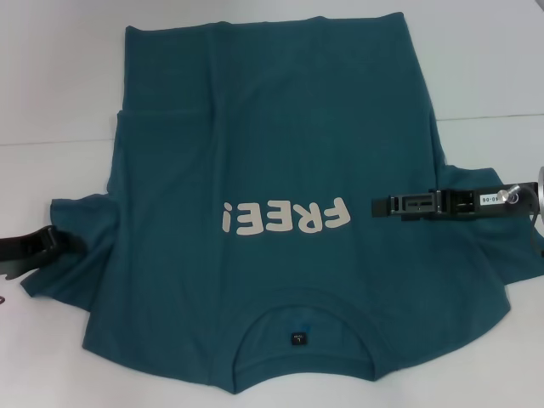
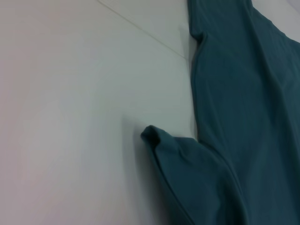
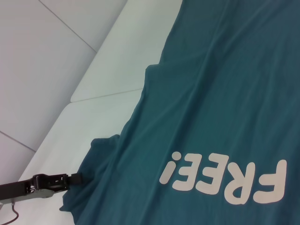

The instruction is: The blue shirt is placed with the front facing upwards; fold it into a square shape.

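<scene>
On white table (image 1: 51, 102): blue shirt (image 1: 272, 144), front up. My left gripper (image 1: 53, 242) at left sleeve, my right gripper (image 1: 378, 205) over right chest; the right is empty, but whether it is open or closed cannot be told, nor can the grip state of the left.

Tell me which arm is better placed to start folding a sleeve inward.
Probably the left: the left claw sits right at the crumpled sleeve edge of the blue shirt. The right claw hovers farther in, over the chest beside the FREE! lettering.

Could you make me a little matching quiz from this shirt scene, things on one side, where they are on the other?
Things:
1. left gripper
2. right gripper
3. small dark label
4. FREE! lettering

Places:
A. inside the neckline
B. at the shirt's left sleeve
C. across the chest
D. over the shirt, beside the lettering

Pairs: 1-B, 2-D, 3-A, 4-C
</scene>
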Robot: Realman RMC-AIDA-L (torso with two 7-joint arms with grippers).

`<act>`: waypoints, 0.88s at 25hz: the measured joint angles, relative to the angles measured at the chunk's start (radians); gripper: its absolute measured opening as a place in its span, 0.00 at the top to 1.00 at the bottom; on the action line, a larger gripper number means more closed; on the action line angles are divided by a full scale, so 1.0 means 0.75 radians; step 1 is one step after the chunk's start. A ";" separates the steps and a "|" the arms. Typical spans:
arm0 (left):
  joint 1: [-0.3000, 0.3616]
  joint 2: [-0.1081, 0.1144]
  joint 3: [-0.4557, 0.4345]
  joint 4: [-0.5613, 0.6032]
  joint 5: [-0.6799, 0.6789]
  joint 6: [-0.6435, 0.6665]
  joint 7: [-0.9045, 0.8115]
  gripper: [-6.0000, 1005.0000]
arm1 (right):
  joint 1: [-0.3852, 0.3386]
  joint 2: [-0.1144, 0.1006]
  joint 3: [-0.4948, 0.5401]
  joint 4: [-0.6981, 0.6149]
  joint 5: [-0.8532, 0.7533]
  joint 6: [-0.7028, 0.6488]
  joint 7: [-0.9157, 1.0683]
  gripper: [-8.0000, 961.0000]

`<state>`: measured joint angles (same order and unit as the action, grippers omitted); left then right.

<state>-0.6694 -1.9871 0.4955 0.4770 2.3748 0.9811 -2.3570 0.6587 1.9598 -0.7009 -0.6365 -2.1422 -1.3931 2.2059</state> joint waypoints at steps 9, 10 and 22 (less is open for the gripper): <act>0.004 0.002 -0.008 0.010 -0.004 0.046 -0.006 0.95 | -0.001 0.001 0.000 0.000 0.007 -0.013 0.000 0.02; 0.004 0.003 -0.010 0.012 -0.005 0.052 -0.006 0.95 | -0.001 0.001 0.000 0.000 0.007 -0.014 0.000 0.02; -0.003 0.031 -0.051 0.077 -0.017 0.181 -0.006 0.95 | -0.001 0.005 -0.001 0.003 0.002 -0.015 0.000 0.02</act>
<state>-0.6715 -1.9637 0.4575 0.5349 2.3623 1.1172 -2.3616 0.6578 1.9638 -0.7014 -0.6344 -2.1405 -1.4041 2.2059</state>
